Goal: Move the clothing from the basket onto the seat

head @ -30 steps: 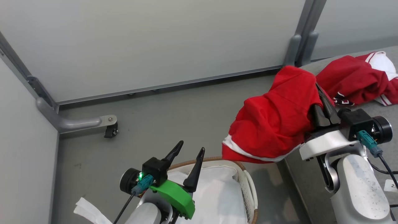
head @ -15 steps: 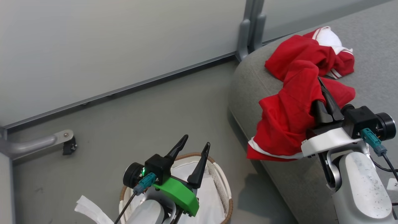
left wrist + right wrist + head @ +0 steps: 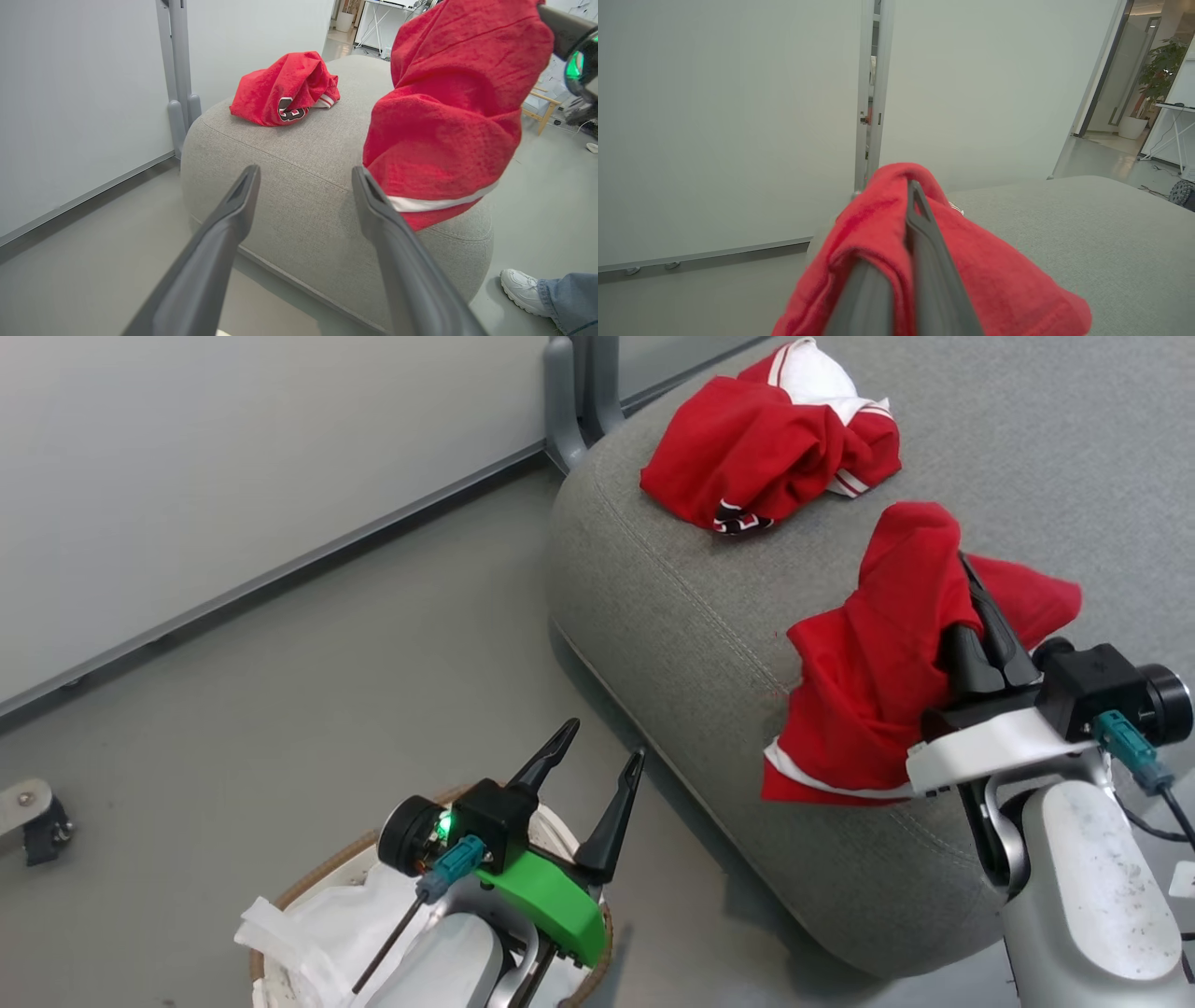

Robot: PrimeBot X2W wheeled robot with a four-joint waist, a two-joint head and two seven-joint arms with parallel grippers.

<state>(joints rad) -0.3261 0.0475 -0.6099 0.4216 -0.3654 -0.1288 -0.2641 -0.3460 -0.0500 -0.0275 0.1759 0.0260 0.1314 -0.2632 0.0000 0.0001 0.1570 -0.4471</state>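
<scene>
Limp red jersey (image 3: pixel 868 691), woven grey seat (image 3: pixel 672 635)

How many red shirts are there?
2. A crumpled shirt lies on the grey seat; a second shirt hangs from the right gripper over it. The basket is partly hidden.

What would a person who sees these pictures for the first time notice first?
The bright red jersey draped over the shut right end effector, hanging over the grey seat. A second red jersey lies crumpled at the seat's far corner, and the left end effector stands open over the basket.
</scene>
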